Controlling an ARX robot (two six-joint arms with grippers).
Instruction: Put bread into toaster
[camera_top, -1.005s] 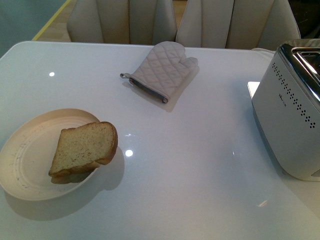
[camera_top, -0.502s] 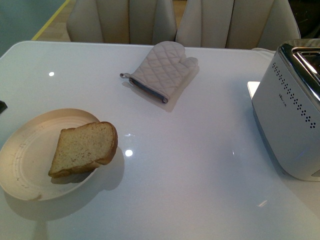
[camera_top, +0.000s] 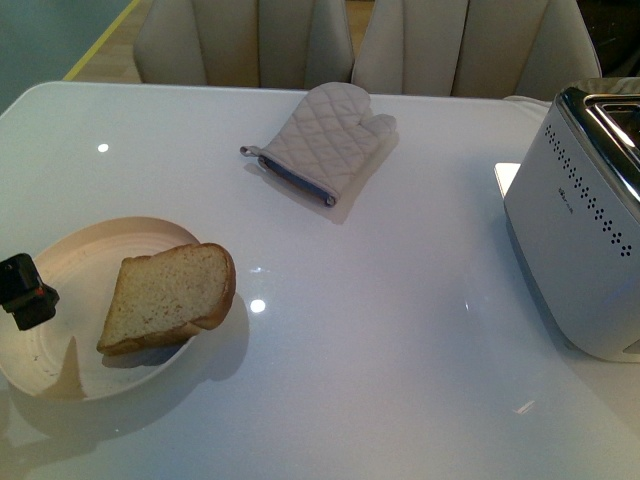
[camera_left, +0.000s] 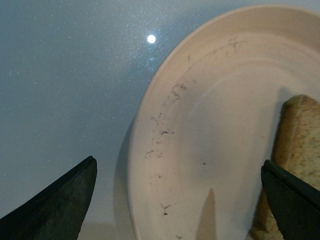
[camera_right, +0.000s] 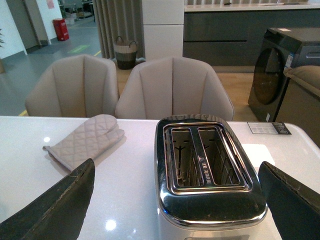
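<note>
The bread (camera_top: 170, 297), one tan speckled slice with a brown crust, lies on the right side of a round cream plate (camera_top: 60, 250) at the front left. My left gripper (camera_top: 25, 292) is open above the plate's left rim, apart from the bread. In the left wrist view it (camera_left: 178, 170) spans the plate (camera_left: 210, 115), with the bread's edge (camera_left: 300, 145) by one finger. The white toaster (camera_top: 585, 230) with a chrome top stands at the right edge. In the right wrist view my right gripper (camera_right: 176, 167) is open and level, short of the toaster (camera_right: 210, 175), whose two slots are empty.
A quilted grey oven mitt (camera_top: 320, 150) lies at the table's back centre; it also shows in the right wrist view (camera_right: 85, 140). Two beige chairs (camera_top: 250, 40) stand behind the white table (camera_top: 400, 330). The right arm is out of the front view.
My left gripper has come into the front view from the left edge and now hangs over the plate's left rim. Bread, toaster and mitt have not moved.
</note>
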